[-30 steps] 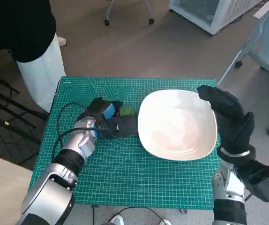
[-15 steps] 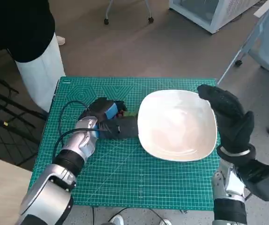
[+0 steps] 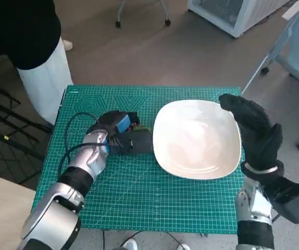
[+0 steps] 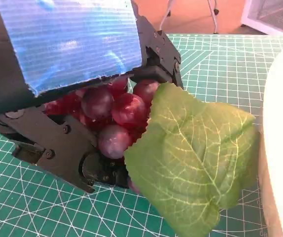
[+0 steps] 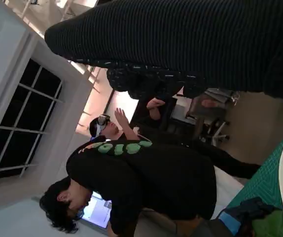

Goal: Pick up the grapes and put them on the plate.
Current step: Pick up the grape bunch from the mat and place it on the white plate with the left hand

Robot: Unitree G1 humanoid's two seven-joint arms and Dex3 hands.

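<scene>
While the left hand (image 4: pixel 72 98) grips glossy round grapes (image 4: pixel 114 111), the knitted right hand (image 3: pixel 253 130) hangs open-fingered.

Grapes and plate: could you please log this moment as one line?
left hand grips grapes | plate bare | right hand raised, holds nothing

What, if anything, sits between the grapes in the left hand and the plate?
Nothing visible. The left hand grips the grapes just beside the plate on the mat; only their own leaf faces the rim.
</scene>
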